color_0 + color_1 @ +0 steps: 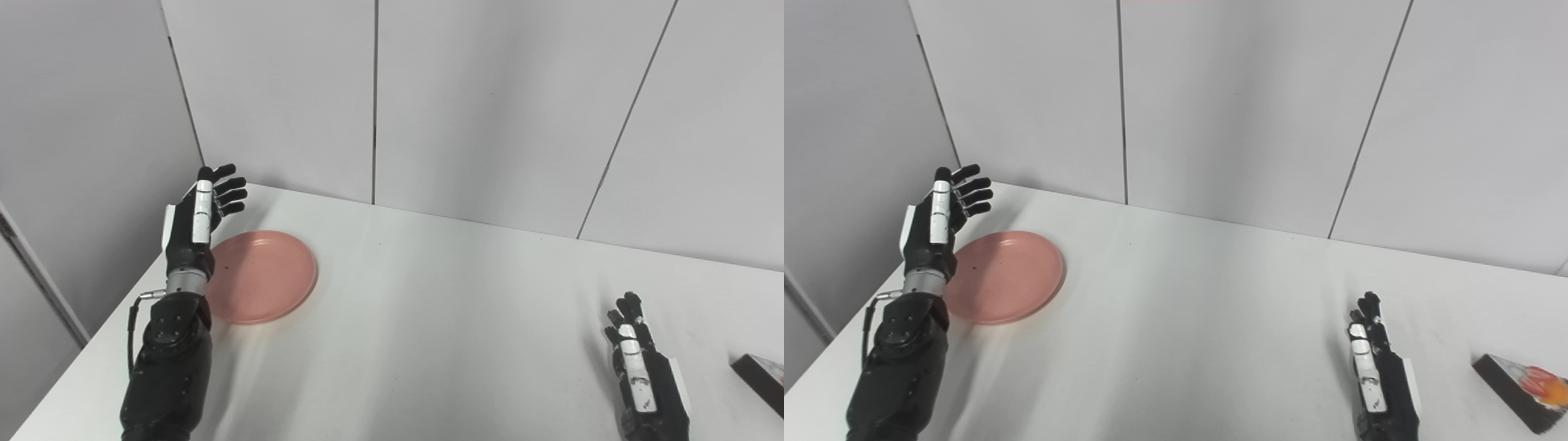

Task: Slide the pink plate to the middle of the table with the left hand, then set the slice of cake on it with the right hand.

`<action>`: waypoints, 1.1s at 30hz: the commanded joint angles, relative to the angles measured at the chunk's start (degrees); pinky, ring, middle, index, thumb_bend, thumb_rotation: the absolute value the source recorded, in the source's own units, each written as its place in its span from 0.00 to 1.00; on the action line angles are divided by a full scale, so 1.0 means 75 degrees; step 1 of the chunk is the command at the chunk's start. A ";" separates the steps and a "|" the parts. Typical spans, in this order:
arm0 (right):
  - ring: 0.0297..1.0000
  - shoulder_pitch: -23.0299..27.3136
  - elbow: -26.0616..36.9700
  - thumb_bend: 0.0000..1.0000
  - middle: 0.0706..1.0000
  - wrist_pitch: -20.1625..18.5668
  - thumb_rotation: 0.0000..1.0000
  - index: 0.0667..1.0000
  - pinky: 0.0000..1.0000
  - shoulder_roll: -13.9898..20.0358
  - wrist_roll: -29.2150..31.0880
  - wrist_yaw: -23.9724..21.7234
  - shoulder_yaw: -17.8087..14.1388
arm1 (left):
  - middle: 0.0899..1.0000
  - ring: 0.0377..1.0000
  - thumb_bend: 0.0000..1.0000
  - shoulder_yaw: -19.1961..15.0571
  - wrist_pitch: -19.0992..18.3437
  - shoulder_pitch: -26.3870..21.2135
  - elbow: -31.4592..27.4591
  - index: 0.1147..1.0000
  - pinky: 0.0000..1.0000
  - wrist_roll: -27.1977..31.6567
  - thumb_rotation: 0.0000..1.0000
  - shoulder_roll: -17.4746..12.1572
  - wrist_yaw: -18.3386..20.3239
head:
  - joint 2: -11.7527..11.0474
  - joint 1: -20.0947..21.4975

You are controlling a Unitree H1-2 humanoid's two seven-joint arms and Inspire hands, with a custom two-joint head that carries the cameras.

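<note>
The round pink plastic plate (262, 277) lies flat, well left of the table (441, 318) middle. It looks light, stiff and slippery. The left hand (199, 220), fingers spread and empty, stands at its left rim, the place to push. The right hand (1378, 373), fingers loosely extended and empty, rests near the dark cake slice (1522, 392).

White table (1200, 294) w/ pink plate (1007, 275), cake slice (1519, 389).

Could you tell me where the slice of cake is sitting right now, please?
The slice of cake lies on the white table near its front right corner, just right of the open right hand, far from the pink plate at the left.
</note>
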State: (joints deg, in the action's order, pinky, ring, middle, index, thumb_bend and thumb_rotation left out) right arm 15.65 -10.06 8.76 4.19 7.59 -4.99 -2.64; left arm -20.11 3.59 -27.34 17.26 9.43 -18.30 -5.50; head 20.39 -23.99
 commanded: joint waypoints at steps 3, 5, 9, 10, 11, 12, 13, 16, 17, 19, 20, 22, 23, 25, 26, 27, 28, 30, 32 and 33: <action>1.00 0.0083 0.0320 0.41 1.00 -0.0073 0.84 1.00 1.00 0.0009 0.0014 -0.0007 -0.0013 | 0.67 0.69 0.83 -0.0195 0.0270 -0.0138 0.0207 0.67 0.68 0.0363 1.00 -0.0428 0.0269 | 0.0010 0.0003; 1.00 0.0081 0.0372 0.41 1.00 -0.0135 0.84 1.00 1.00 -0.0001 0.0004 0.0018 -0.0017 | 0.68 0.70 0.82 -0.0262 0.0250 -0.0106 0.0315 0.67 0.69 0.0412 1.00 -0.0519 0.0279 | 0.0038 0.0003; 1.00 0.0070 0.0412 0.40 1.00 -0.0143 0.83 1.00 1.00 0.0002 0.0005 0.0012 -0.0017 | 0.69 0.71 0.80 -0.0390 0.0312 -0.0078 0.0588 0.68 0.70 0.0549 1.00 -0.0672 0.0424 | 0.0031 -0.0009; 1.00 0.0066 0.0418 0.42 1.00 -0.0166 0.83 1.00 1.00 0.0005 0.0009 0.0012 -0.0022 | 0.69 0.71 0.78 -0.0424 0.0316 -0.0071 0.0653 0.68 0.70 0.0628 1.00 -0.0706 0.0481 | 0.0042 -0.0012; 1.00 0.0066 0.0418 0.42 1.00 -0.0170 0.83 1.00 1.00 0.0008 0.0013 0.0008 -0.0024 | 0.69 0.71 0.78 -0.0448 0.0336 -0.0067 0.0723 0.68 0.70 0.0684 1.00 -0.0739 0.0542 | 0.0042 -0.0012; 1.00 0.0070 0.0407 0.42 1.00 -0.0161 0.82 1.00 1.00 0.0009 0.0003 0.0015 -0.0027 | 0.69 0.71 0.77 -0.0448 0.0361 -0.0058 0.0800 0.68 0.70 0.0717 1.00 -0.0785 0.0615 | 0.0049 -0.0016; 1.00 0.0073 0.0405 0.42 1.00 -0.0159 0.82 1.00 1.00 0.0013 -0.0020 0.0026 -0.0027 | 0.69 0.70 0.77 -0.0441 0.0365 -0.0050 0.0862 0.68 0.70 0.0741 1.00 -0.0824 0.0681 | 0.0056 -0.0019; 1.00 0.0069 0.0459 0.41 1.00 -0.0196 0.84 1.00 1.00 0.0013 -0.0093 0.0060 -0.0014 | 0.69 0.70 0.77 -0.0434 0.0313 -0.0058 0.1046 0.68 0.70 0.0798 1.00 -0.0895 0.0790 | 0.0056 -0.0019; 1.00 0.0067 0.0468 0.41 1.00 -0.0198 0.84 1.00 1.00 0.0000 -0.0078 0.0065 -0.0026 | 0.69 0.70 0.76 -0.0421 0.0310 -0.0068 0.1124 0.68 0.70 0.0805 1.00 -0.0909 0.0812 | 0.0059 -0.0033; 1.00 0.0057 0.0503 0.42 1.00 -0.0243 0.83 1.00 1.00 -0.0011 -0.0068 0.0073 -0.0036 | 0.68 0.70 0.75 -0.0380 0.0284 -0.0078 0.1249 0.68 0.70 0.0816 1.00 -0.0911 0.0881 | 0.0061 -0.0036; 1.00 0.0051 0.0524 0.43 1.00 -0.0275 0.83 1.00 1.00 -0.0011 -0.0076 0.0080 -0.0033 | 0.68 0.70 0.75 -0.0358 0.0265 -0.0080 0.1298 0.68 0.71 0.0824 1.00 -0.0905 0.0917 | 0.0061 -0.0036; 1.00 0.0051 0.0531 0.42 1.00 -0.0299 0.83 1.00 1.00 0.0017 -0.0068 0.0053 -0.0022 | 0.69 0.71 0.75 -0.0262 0.0174 -0.0091 0.1430 0.69 0.71 0.0831 1.00 -0.0902 0.1047 | 0.0062 -0.0022; 1.00 0.0056 0.0514 0.42 1.00 -0.0273 0.83 1.00 1.00 0.0023 -0.0057 0.0043 -0.0025 | 0.70 0.72 0.76 -0.0219 0.0185 -0.0109 0.1531 0.69 0.72 0.0839 1.00 -0.0909 0.1135 | 0.0064 -0.0023; 1.00 0.0057 0.0520 0.41 1.00 -0.0260 0.83 1.00 1.00 0.0026 -0.0079 0.0052 -0.0023 | 0.71 0.72 0.75 -0.0158 0.0206 -0.0146 0.1704 0.70 0.72 0.0874 1.00 -0.0908 0.1279 | 0.0067 -0.0031; 1.00 0.0058 0.0520 0.41 1.00 -0.0256 0.83 1.00 1.00 0.0032 -0.0098 0.0055 -0.0018 | 0.71 0.72 0.76 -0.0144 0.0193 -0.0163 0.1770 0.70 0.73 0.0901 1.00 -0.0899 0.1334 | 0.0067 -0.0031; 1.00 0.0058 0.0519 0.40 1.00 -0.0255 0.83 1.00 1.00 0.0037 -0.0111 0.0056 -0.0014 | 0.71 0.72 0.76 -0.0138 0.0181 -0.0175 0.1809 0.69 0.73 0.0920 1.00 -0.0893 0.1369 | 0.0067 -0.0031; 1.00 0.0060 0.0513 0.40 1.00 -0.0259 0.83 1.00 1.00 0.0030 -0.0074 0.0046 -0.0025 | 0.70 0.72 0.76 -0.0092 0.0254 -0.0200 0.1935 0.69 0.73 0.0936 1.00 -0.0886 0.1482 | 0.0067 -0.0031; 1.00 0.0057 0.0524 0.41 1.00 -0.0263 0.82 1.00 1.00 0.0014 -0.0076 0.0066 -0.0033 | 0.71 0.73 0.76 -0.0004 0.0349 -0.0244 0.2132 0.70 0.74 0.0977 1.00 -0.0869 0.1675 | 0.0073 -0.0023; 1.00 0.0052 0.0546 0.41 1.00 -0.0274 0.83 1.00 1.00 0.0011 -0.0105 0.0088 -0.0029 | 0.72 0.74 0.78 0.0080 0.0385 -0.0290 0.2301 0.71 0.76 0.1058 1.00 -0.0843 0.1891 | 0.0077 -0.0026; 1.00 0.0052 0.0551 0.41 1.00 -0.0284 0.83 1.00 1.00 0.0013 -0.0098 0.0083 -0.0027 | 0.73 0.75 0.78 0.0114 0.0408 -0.0311 0.2376 0.72 0.76 0.1100 1.00 -0.0833 0.1991 | 0.0077 -0.0026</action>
State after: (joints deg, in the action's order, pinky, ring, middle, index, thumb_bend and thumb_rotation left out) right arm 15.38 -7.78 6.17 4.13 6.83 -4.36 -2.63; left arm -19.82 5.67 -27.74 35.02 17.19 -23.34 7.29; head 20.92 -24.26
